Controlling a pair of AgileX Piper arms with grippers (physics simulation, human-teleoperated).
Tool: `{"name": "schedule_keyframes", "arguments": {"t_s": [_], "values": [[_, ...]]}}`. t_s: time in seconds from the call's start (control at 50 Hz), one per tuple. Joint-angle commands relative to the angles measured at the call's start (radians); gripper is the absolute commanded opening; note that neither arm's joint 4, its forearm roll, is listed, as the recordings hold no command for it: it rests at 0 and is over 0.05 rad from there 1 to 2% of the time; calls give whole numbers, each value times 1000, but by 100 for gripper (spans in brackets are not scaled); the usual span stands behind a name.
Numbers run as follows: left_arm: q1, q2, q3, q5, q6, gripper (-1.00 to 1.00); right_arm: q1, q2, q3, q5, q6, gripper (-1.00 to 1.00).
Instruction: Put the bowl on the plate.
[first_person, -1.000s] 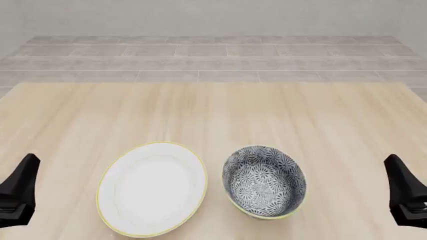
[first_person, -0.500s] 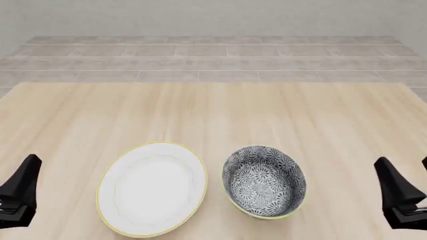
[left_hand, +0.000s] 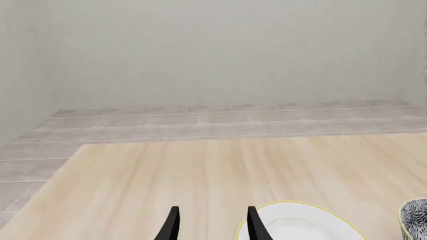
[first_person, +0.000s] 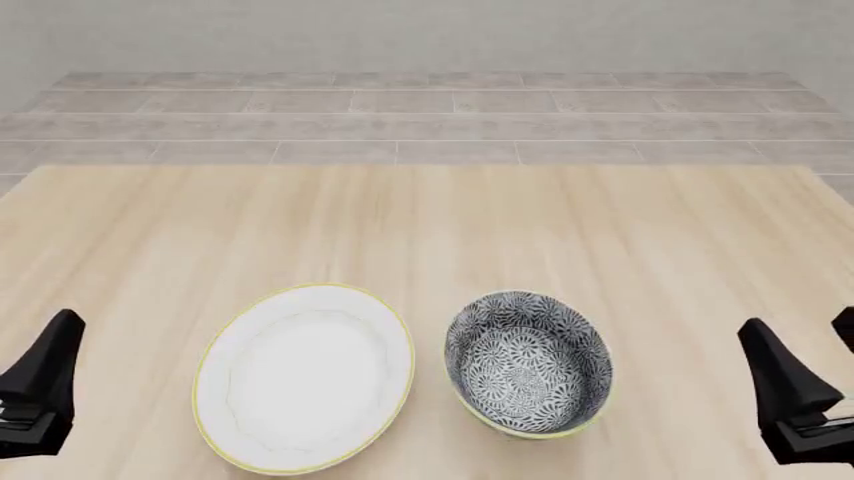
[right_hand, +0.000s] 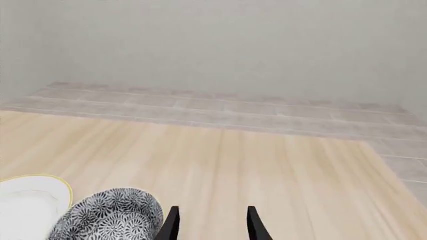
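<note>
Front view: the bowl (first_person: 529, 362) sits on the bench (first_person: 427, 230) just right of the plate (first_person: 304, 376), not on it. No writing is legible on either.

Left wrist view: the left pincer (left_hand: 211, 227) is released and empty, at the plate's edge.

Right wrist view: the right pincer (right_hand: 211, 226) is released and empty, just beside the bowl.

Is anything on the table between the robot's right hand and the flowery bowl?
No. In the front view, only bare wooden table lies between the right hand and the bowl. Nothing sits in that stretch.
</note>
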Motion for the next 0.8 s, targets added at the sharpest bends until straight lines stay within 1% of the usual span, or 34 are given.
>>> {"name": "schedule_keyframes", "arguments": {"t_s": [0.02,0.08,0.1,0.12,0.18,0.2,0.38,0.4,0.46,0.5,0.52,0.56,0.64,0.68,0.8], "values": [[-1,-1,0,-2,0,100,6,-22,0,7,-10,100],[-2,-1,0,-3,0,100,2,-33,0,9,-12,100],[-2,-1,0,-3,0,100,21,167,-200,33,-36,100],[-1,-1,0,-4,0,100,24,245,-350,61,-41,100],[-1,-1,0,-5,-1,100,28,247,-364,68,-44,100],[-1,-1,0,-5,-3,100,49,237,-364,64,-55,100],[-1,-1,0,-8,-3,100,55,238,-379,68,-61,100],[-1,-1,0,-8,-3,100,34,283,-400,68,-54,100],[-1,-1,0,-9,-4,100,36,295,-409,67,-58,100],[-1,-1,0,-9,-4,100,40,320,-414,50,-30,100],[-1,-1,0,-10,-4,100,53,314,-422,53,-61,100],[-2,-1,0,-10,-4,100,49,355,-457,78,-33,100],[-2,-1,0,-10,-3,100,73,391,-481,92,-30,100],[-2,-1,0,-11,-3,100,73,440,-498,93,-19,100],[-1,-1,0,-12,-4,100,94,483,-518,83,-10,100]]}}
